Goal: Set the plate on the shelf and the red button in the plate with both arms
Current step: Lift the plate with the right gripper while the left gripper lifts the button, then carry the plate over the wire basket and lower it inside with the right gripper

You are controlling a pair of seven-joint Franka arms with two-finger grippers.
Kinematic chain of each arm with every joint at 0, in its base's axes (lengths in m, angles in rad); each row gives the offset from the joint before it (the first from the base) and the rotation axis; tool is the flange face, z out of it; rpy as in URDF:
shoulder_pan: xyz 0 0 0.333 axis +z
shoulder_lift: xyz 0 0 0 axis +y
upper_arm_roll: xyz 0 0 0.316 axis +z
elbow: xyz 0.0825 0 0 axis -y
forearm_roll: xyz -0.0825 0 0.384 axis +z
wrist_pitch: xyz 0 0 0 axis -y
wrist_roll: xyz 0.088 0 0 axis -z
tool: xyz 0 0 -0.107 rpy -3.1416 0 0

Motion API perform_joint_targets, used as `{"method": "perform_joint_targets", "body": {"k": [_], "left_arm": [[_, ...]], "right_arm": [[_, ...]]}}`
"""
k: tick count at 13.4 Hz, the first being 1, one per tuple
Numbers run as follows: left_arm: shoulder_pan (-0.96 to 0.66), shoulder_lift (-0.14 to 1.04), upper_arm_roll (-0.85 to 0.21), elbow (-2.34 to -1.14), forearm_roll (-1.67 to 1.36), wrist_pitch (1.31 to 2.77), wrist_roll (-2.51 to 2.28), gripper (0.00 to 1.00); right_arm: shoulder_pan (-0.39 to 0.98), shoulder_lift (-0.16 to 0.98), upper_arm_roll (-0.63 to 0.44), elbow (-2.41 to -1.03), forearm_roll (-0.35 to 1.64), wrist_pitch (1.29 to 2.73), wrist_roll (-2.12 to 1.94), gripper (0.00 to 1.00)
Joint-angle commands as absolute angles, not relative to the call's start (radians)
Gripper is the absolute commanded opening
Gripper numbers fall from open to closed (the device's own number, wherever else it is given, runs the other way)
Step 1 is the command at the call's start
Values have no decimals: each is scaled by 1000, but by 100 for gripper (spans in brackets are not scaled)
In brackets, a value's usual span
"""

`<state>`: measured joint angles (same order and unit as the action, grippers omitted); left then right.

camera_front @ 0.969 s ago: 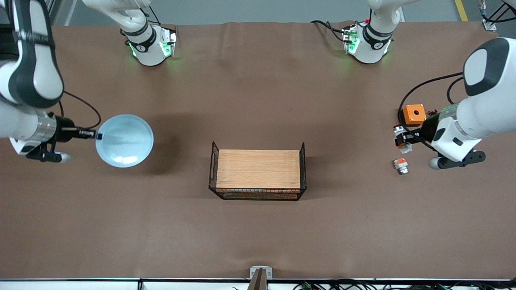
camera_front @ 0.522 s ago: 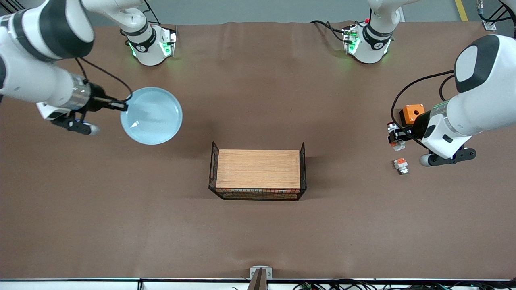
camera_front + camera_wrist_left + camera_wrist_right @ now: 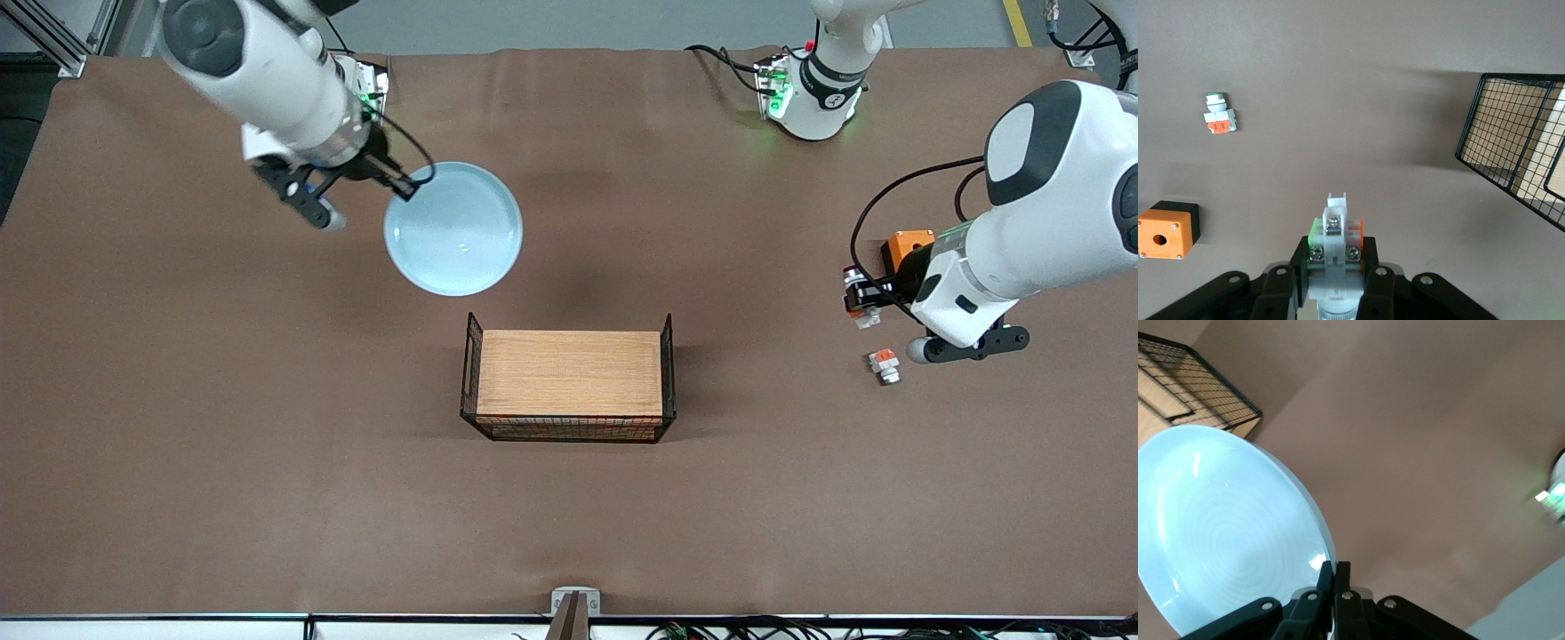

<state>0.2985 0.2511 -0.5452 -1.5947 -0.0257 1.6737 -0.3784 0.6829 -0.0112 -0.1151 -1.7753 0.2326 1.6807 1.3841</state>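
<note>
The pale blue plate [image 3: 453, 229] hangs in the air over the bare table, between the right arm's base and the wire basket. My right gripper [image 3: 404, 185] is shut on its rim. In the right wrist view the plate [image 3: 1225, 533] fills one side and the gripper [image 3: 1336, 570] pinches its edge. My left gripper [image 3: 858, 298] is shut on the red button [image 3: 861, 302], held over the table beside the orange box. In the left wrist view the button [image 3: 1336, 240] stands up between the gripper [image 3: 1336, 257] fingers, screws and an orange side showing.
A black wire basket [image 3: 669, 373] with a wooden board in it stands mid-table; its corner [image 3: 1511, 153] shows in the left wrist view. An orange box [image 3: 905, 249] [image 3: 1165, 230] and a stubby white-and-orange piece [image 3: 884, 364] [image 3: 1219, 115] lie at the left arm's end.
The right arm has swung the plate from the right arm's end of the table toward the middle. The left gripper has carried the button a little toward the basket.
</note>
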Motion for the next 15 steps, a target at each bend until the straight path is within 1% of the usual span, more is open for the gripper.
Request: {"method": "perform_joint_targets", "body": {"k": [1, 3, 5, 6, 8, 15], "left_arm": [[305, 203, -583, -1634, 46, 1655, -382, 0], [305, 202, -584, -1634, 51, 1654, -383, 0], [305, 204, -584, -1634, 51, 1655, -383, 0], [305, 204, -584, -1632, 51, 1655, -383, 0], [307, 199, -584, -1631, 51, 1648, -388, 0], [307, 203, -584, -1628, 51, 1647, -388, 0]], "right_arm": [[774, 49, -130, -1755, 252, 1796, 1642, 1], [834, 99, -130, -1755, 253, 1906, 1811, 1], [856, 153, -130, -1752, 268, 2006, 1932, 2], [871, 184, -130, -1732, 268, 2026, 1959, 2], [871, 247, -130, -1675, 268, 2026, 2003, 2], [861, 394, -132, -1537, 264, 2029, 2002, 2]]}}
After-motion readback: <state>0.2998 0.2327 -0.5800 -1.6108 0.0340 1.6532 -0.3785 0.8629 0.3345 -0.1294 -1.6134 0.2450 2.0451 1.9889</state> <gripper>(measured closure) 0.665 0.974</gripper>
